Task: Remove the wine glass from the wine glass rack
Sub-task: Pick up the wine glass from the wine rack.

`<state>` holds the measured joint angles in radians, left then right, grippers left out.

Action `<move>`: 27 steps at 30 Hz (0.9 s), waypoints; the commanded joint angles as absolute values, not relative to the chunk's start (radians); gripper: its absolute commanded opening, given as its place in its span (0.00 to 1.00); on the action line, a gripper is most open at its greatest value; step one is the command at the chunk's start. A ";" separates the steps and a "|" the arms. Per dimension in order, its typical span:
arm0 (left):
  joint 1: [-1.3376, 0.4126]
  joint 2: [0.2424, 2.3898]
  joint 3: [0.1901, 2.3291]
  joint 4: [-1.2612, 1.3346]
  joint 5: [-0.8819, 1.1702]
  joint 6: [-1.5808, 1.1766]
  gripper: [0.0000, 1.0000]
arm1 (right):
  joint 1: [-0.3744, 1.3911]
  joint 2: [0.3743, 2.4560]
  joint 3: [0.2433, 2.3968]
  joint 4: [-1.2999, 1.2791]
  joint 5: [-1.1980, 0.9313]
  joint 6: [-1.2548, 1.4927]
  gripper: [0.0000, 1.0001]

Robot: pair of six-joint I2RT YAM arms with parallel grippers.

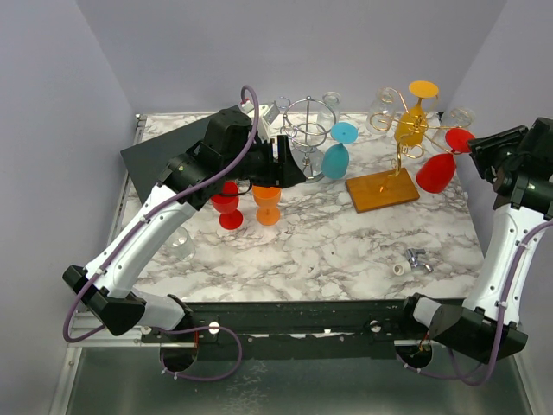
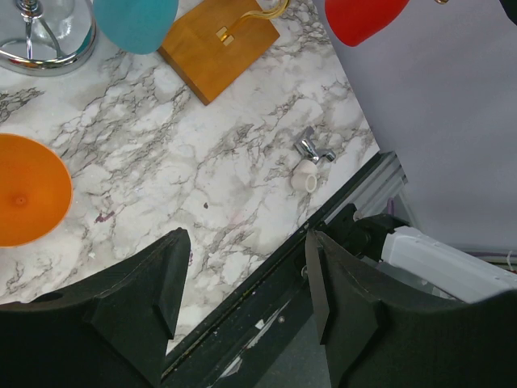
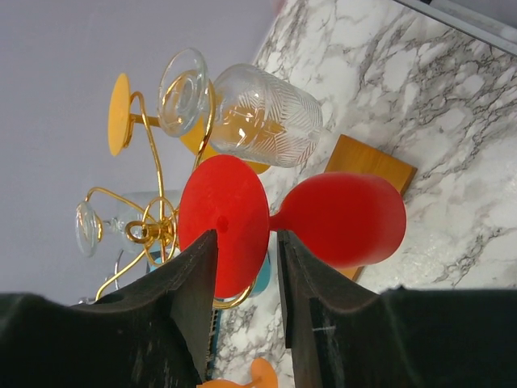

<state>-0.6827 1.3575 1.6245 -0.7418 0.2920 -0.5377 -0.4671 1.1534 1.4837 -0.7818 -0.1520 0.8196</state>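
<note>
Marble tabletop [image 1: 328, 242] holds the rack [image 1: 382, 192], where the red glass [image 3: 347, 218] hangs just ahead of the right end effector [image 3: 246, 238], stem running finger-to-finger across its part-open, empty jaws; the left end effector [image 2: 246, 242], part open and empty, is farther.

Parted claw [image 3: 246, 241], red wine glass [image 3: 347, 218] hanging, gold rack [image 3: 153, 233]

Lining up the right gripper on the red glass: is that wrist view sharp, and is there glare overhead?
Right wrist: red glass sharp, evenly lit; near fingers dark and slightly soft. Top external: even light, soft shadows, no strong glare on the marble table.
</note>
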 commanded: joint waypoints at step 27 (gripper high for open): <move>-0.686 1.374 1.671 -0.724 0.315 -0.527 0.65 | -0.478 1.157 1.471 -0.737 -0.127 0.857 0.04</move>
